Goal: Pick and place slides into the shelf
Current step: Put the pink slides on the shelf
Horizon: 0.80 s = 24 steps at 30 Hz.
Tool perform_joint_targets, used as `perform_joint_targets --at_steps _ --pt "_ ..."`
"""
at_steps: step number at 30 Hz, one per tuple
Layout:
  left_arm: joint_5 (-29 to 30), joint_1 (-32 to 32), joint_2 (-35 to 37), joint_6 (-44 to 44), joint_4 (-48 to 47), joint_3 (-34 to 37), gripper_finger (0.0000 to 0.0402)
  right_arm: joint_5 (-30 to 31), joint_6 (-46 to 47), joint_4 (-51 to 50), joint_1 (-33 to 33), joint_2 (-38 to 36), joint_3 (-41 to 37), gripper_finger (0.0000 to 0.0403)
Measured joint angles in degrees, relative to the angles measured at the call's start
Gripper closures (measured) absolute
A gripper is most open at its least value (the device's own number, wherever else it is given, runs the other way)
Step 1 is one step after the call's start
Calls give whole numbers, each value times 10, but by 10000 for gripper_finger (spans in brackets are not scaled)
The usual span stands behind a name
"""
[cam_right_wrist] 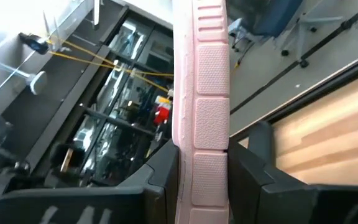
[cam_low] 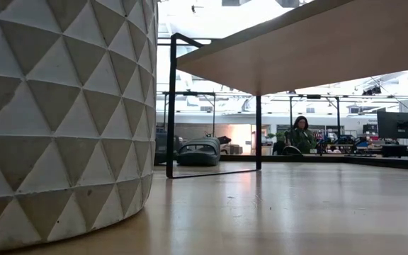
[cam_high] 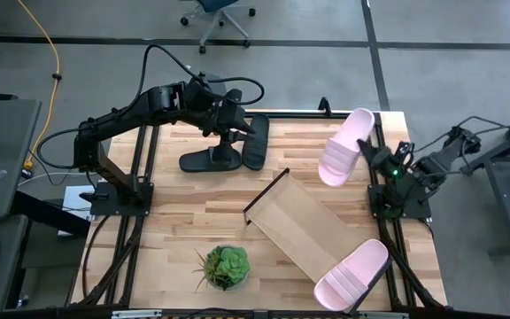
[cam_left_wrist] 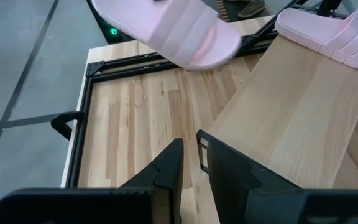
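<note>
- Pale plank tabletop (cam_high: 175, 213) fills the high view; nearest the camera edge sits a green succulent in a white faceted pot (cam_high: 226, 266), which blocks much of the low view.
- Just beyond lies the long light-wood shelf with its thin black frame (cam_high: 304, 226), set diagonally. One pale pink ribbed-strap slide (cam_high: 352, 273) rests on its near end, seemingly already placed.
- At the table's right edge, the right gripper (cam_right_wrist: 204, 163) is clamped on the second pale pink slide (cam_high: 346, 146), pinching its sole edge-on so the shoe hangs lifted above the table. I judge this a carry toward the shelf's free surface.
- Farther back, two black slides (cam_high: 228, 152) lie side by side on the table, not yet shelved.
- Over them hangs the left gripper (cam_left_wrist: 190, 163), its fingers nearly together with a slim gap and nothing between them, apparently poised to take a black slide next.
- Beyond the table, a seated person (cam_low: 301, 134) shows in the room.
</note>
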State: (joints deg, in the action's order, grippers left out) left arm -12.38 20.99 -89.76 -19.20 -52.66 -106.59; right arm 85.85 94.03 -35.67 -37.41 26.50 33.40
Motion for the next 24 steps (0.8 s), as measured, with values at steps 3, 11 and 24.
perform_joint_targets --at_steps 3,11,24 --pt "-2 0 0 0 0 0 341 14 18 39 -23 33 -16 320" --pt "-12 0 0 0 0 0 341 28 96 118 -62 134 -36 320" --pt "-24 0 0 0 0 0 341 10 170 179 -127 240 -36 320"
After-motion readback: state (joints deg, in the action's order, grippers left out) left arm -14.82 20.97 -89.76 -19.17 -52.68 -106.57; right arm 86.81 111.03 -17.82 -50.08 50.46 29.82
